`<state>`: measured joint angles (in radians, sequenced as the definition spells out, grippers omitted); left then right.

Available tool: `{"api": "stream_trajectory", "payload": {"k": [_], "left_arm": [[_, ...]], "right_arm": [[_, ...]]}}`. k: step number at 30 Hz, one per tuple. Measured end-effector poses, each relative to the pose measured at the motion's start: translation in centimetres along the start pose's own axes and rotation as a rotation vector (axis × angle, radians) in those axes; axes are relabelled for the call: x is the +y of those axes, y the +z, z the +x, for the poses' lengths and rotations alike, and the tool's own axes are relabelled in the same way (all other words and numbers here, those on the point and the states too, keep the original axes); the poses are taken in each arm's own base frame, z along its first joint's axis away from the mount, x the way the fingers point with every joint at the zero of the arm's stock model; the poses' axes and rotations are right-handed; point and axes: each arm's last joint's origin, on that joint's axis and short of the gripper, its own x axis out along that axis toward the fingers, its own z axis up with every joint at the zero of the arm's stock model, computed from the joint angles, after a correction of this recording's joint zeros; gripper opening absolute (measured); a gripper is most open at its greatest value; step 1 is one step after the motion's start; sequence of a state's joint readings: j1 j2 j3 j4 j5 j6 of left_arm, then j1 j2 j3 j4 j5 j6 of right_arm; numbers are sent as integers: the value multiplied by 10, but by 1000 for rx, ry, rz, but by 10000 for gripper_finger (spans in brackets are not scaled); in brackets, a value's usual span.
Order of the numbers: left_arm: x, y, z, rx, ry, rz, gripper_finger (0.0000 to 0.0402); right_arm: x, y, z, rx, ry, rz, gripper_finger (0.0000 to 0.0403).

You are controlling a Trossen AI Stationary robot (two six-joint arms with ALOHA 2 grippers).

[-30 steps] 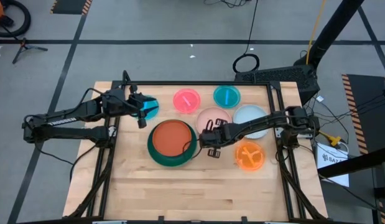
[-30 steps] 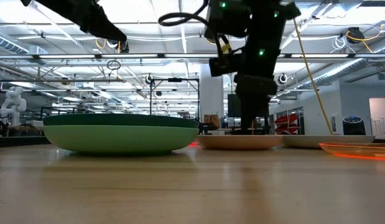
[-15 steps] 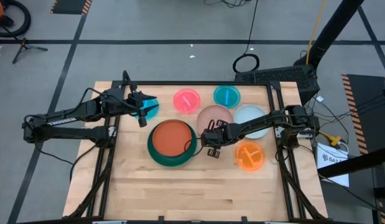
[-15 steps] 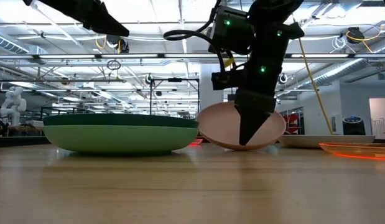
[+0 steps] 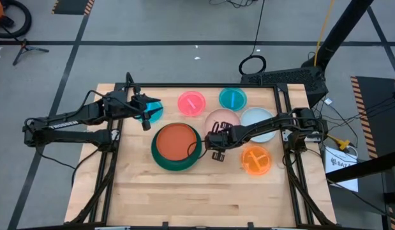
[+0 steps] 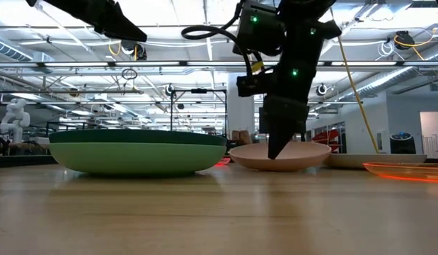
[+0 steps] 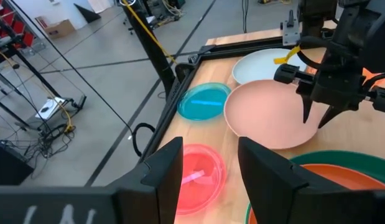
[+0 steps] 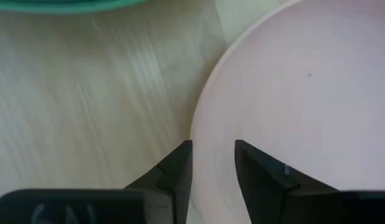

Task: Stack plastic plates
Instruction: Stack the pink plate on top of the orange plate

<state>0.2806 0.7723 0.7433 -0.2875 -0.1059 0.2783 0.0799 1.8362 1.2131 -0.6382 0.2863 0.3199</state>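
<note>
A pale pink plate [image 5: 223,121] lies mid-table, right of a stack [image 5: 177,145] in which a red-orange plate lies in a dark green plate on a light green one [image 6: 137,157]. My right gripper [image 5: 214,139] stands open at the pink plate's near rim. It slants down, with one finger inside the rim and one outside [image 8: 214,165]. My left gripper [image 7: 211,168] hangs open and empty high over the table's far left [image 5: 146,115]. Hot pink [image 5: 191,103], cyan [image 5: 232,99], pale blue [image 5: 260,121] and orange [image 5: 256,160] plates lie apart on the wood. My right gripper straddles the pale pink plate's near rim [image 8: 193,146], one finger over the plate's inside [image 8: 260,171] and one over the wood [image 8: 176,168]. It comes slanting down from the table's right. Whether either finger touches the rim I cannot tell. The plate is tilted a little, its far edge raised.
A second cyan plate [image 5: 154,110] shows partly beside my left gripper. The near half of the wooden table [image 5: 197,198] is bare. A black frame edges the table's far side [image 7: 198,56]. Cables and a stand lie on the floor beyond.
The pale pink plate lay flat, then tipped up steeply with its far edge raised while my right gripper stood at its near rim. It has come back down most of the way. My left arm has kept still.
</note>
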Motion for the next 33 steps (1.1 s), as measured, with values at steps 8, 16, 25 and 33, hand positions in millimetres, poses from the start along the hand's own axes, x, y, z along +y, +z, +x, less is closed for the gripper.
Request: {"api": "stream_trajectory", "payload": {"k": [8, 16, 25, 33], "left_arm": [[-1, -2, 0, 20, -5, -5, 161], [-1, -2, 0, 26, -7, -16, 161], [-1, -3, 0, 31, -9, -24, 161], [-1, -3, 0, 35, -11, -25, 161]], "right_arm": [[1, 2, -1, -13, 5, 21, 114], [1, 8, -8, -53, 22, 78, 114], [4, 7, 2, -32, 16, 93, 114], [10, 7, 22, -15, 8, 87, 111]]}}
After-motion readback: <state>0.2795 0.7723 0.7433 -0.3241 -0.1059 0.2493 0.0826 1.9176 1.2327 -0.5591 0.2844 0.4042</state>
